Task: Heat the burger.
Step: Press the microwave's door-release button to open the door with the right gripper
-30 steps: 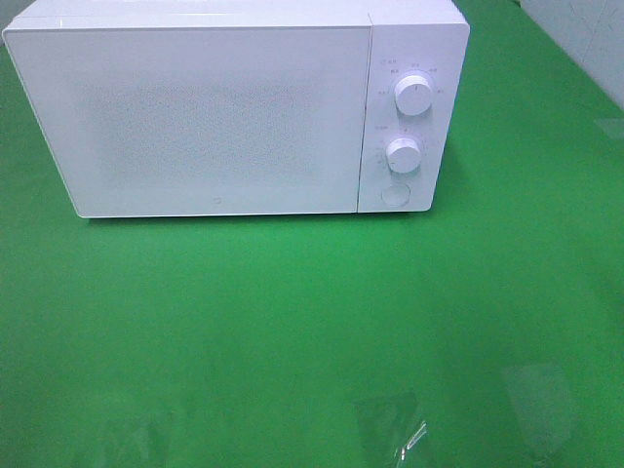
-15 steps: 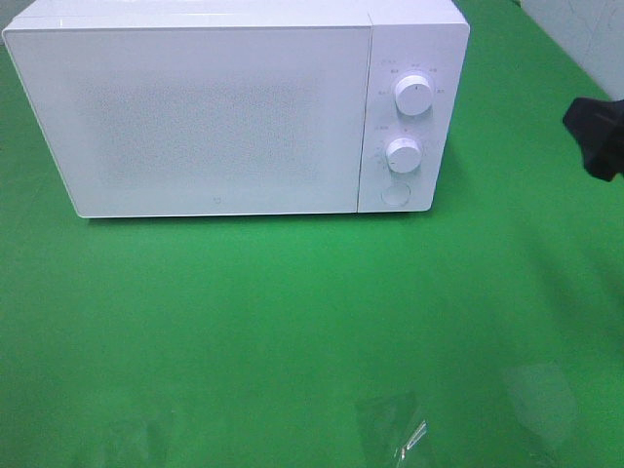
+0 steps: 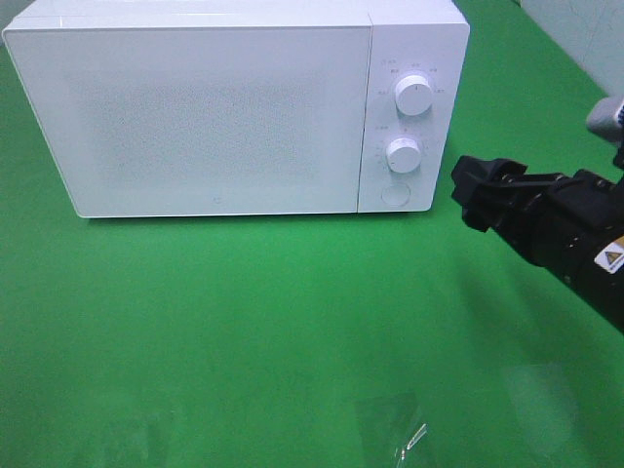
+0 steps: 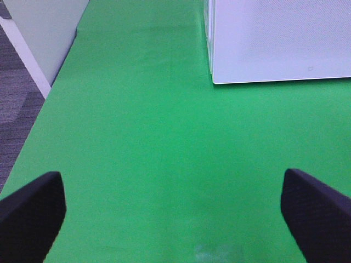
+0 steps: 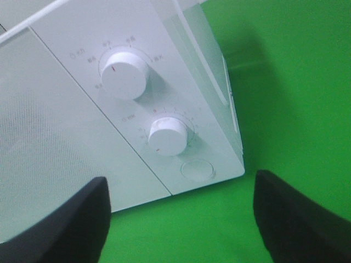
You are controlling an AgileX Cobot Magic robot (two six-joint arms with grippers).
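Microwave [image 3: 214, 117] door shut, upper dial [image 3: 414, 95] lettering illegible

microwave [image 3: 195, 117] dial markings [image 5: 127, 43]: illegible | door logo [image 4: 310, 68]: too small | right arm [image 3: 570, 229] sticker [image 3: 612, 260]: yellow warning triangle

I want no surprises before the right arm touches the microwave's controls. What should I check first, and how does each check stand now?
1. Microwave door shut: ok, it sits flush.
2. Burger inside: cannot tell; the door hides the inside and no burger shows in any view.
3. Right hand open and empty: ok.
4. Right hand apart from the round button: ok, it hangs beside it, not touching.
5. Upper knob and lower knob unobstructed: ok, nothing in front of them.
6. Left hand open and empty: ok.
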